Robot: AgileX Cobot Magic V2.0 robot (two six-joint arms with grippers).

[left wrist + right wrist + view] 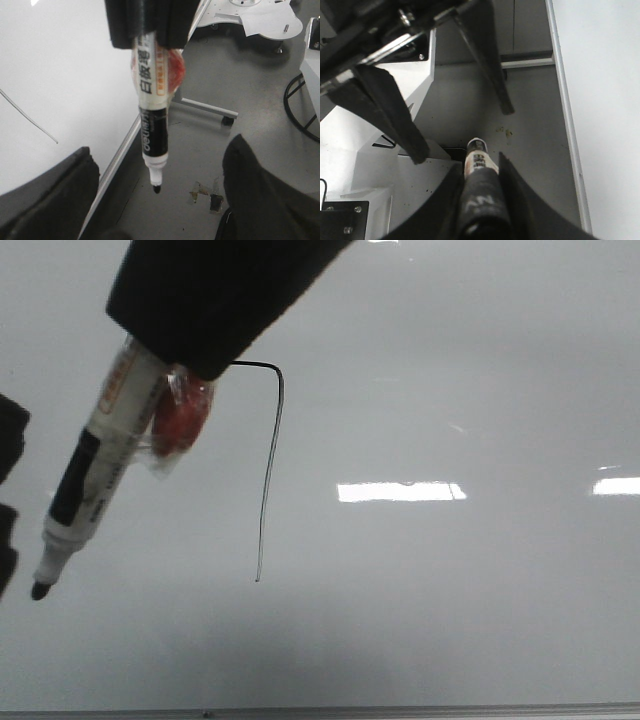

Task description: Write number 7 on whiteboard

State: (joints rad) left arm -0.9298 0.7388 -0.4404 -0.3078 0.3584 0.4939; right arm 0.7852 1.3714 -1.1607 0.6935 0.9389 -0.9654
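The number 7 (270, 470) is a thin black line on the glossy whiteboard (450, 390); part of its stroke shows in the left wrist view (27, 120). My right gripper (190, 350) is shut on a black-and-white marker (95, 480), uncapped, with a red lump taped to it (180, 425). The marker tip (40, 590) is left of the 7, and in the left wrist view (156, 189) it hangs past the board's edge. My left gripper (160, 146) is open and empty, its fingers (8, 435) at the front view's left edge.
A thin grey metal strip (320, 710) runs along the whiteboard's near edge. Beyond the board's side edge (120, 150) is grey floor with tape scraps (205, 192) and a stand leg with a caster (227, 120). The white robot base (380, 190) lies beside it.
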